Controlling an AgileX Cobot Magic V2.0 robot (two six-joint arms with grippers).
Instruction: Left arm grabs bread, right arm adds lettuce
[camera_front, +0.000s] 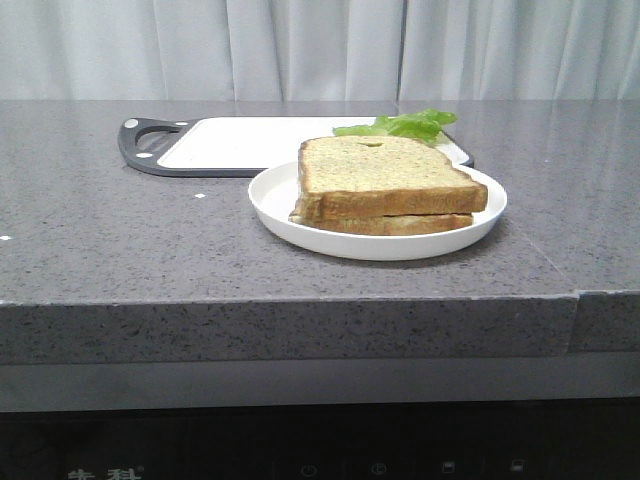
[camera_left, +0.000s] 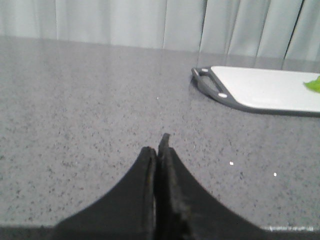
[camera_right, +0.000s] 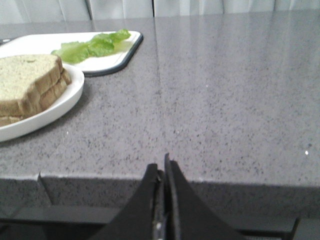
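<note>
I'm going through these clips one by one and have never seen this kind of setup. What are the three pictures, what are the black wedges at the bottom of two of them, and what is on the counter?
This is a two-armed robot at a grey stone counter. The front view looks forward over the counter; neither arm shows in it. The other two pictures come from cameras on each wrist. The black wedges are fingers: the left end effector and the right end effector, both closed on nothing, low at the counter's near edge.

On the counter, a white plate holds two stacked bread slices, the thick bread lying on a thinner slice. Behind it lies a white cutting board with a dark rim, and the green lettuce rests on it.
</note>
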